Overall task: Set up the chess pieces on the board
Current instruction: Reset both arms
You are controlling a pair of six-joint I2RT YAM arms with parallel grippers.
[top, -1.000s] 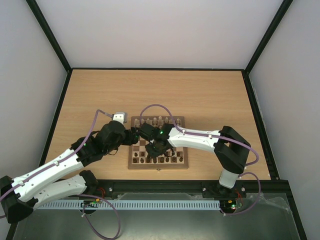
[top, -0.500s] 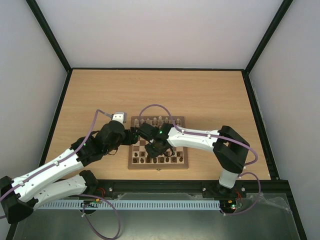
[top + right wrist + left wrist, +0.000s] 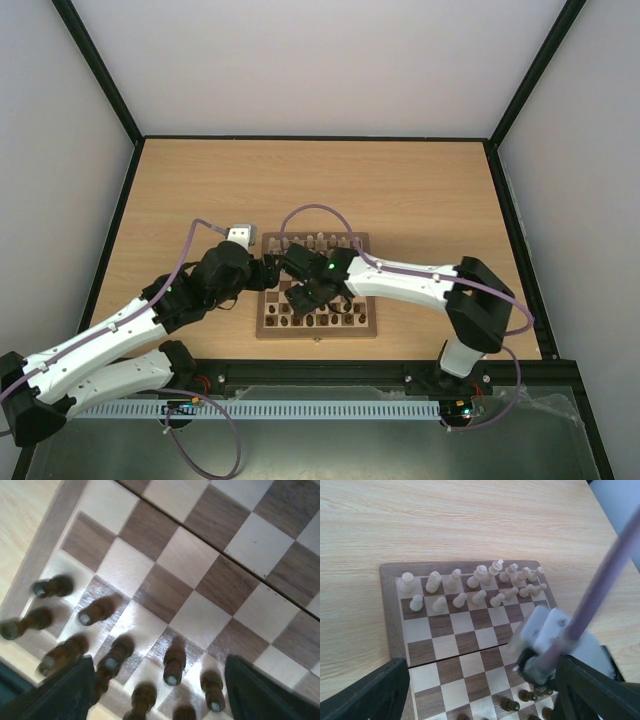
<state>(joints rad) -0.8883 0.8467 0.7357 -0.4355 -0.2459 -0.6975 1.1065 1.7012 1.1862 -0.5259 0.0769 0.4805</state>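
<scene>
Cream chess pieces, sixteen counted, are stood in two rows of eight along the far edge of the board on the bench. The left pincer and the right pincer are each held spread and empty above the board.

We see a light wood-grain tabletop. The board lies flat directly on it, square to its edges, roughly centred left-right, nearer the front edge.
</scene>
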